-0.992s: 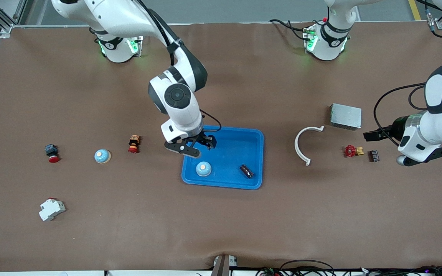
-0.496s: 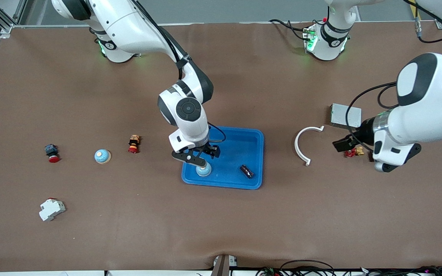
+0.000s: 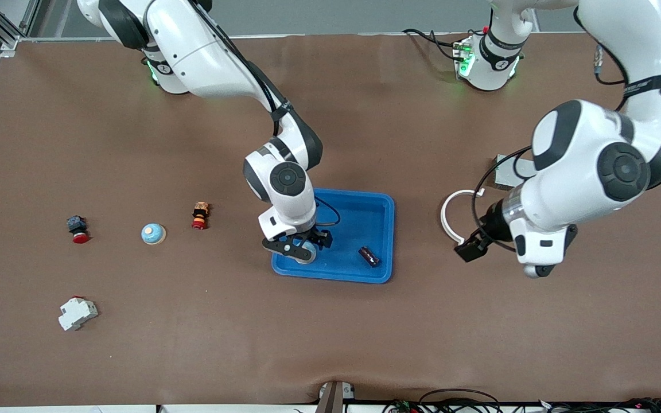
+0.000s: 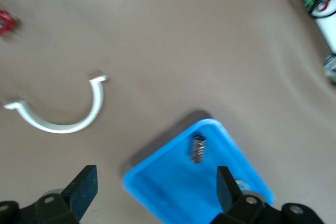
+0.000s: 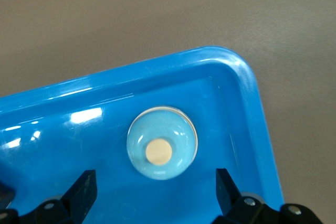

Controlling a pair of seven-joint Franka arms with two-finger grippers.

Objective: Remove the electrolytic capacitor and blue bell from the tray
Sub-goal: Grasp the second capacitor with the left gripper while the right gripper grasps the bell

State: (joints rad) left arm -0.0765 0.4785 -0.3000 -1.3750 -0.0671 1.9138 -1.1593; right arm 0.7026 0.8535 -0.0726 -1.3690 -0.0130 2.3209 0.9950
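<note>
A light blue bell (image 5: 161, 149) with a cream button sits in the blue tray (image 3: 376, 198), in the corner nearer the front camera at the right arm's end. My right gripper (image 3: 299, 249) hovers low over it, open, and covers most of it in the front view. In the right wrist view the right gripper (image 5: 155, 190) has the bell below, between its open fingers. The dark capacitor (image 3: 369, 256) lies in the same tray (image 4: 173, 177), toward the left arm's end, and the left wrist view also shows the capacitor (image 4: 198, 148). My left gripper (image 3: 471, 249) hangs open over the table beside the tray; the left gripper (image 4: 155, 187) holds nothing.
A white curved clip (image 3: 448, 221) lies by the left gripper, with a grey metal box (image 3: 500, 169) partly hidden by the left arm. Toward the right arm's end lie a second bell (image 3: 152, 233), an orange-red part (image 3: 199, 215), a red push button (image 3: 78, 229) and a white breaker (image 3: 77, 314).
The right gripper came down over the bell in the tray. The left arm swung in from its end of the table toward the tray. Both grippers stayed open.
</note>
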